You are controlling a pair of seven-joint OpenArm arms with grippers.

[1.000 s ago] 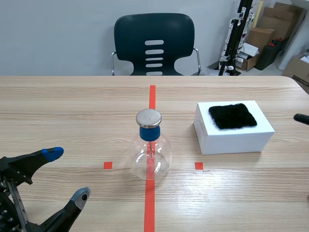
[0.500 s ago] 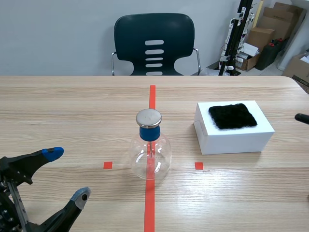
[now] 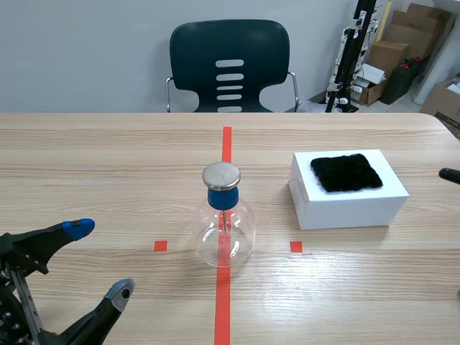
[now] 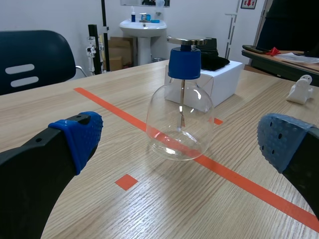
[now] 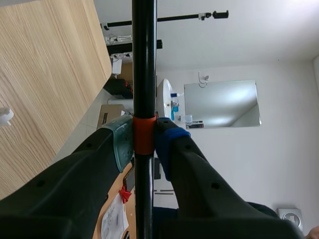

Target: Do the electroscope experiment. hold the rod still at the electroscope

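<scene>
The electroscope is a clear glass flask with a blue stopper and a metal disc on top, standing on the red tape line at the table's middle. My left gripper is open low at the near left, well short of the flask. In the left wrist view the electroscope stands ahead of the open left gripper. My right gripper is shut on a black rod, its pads on the rod's orange band. Only the rod's tip shows at the scene's right edge, far from the flask.
A white box with a black fur cloth on top stands right of the flask. A dark chair is behind the table's far edge. A small white figure lies on the table to the right of the box.
</scene>
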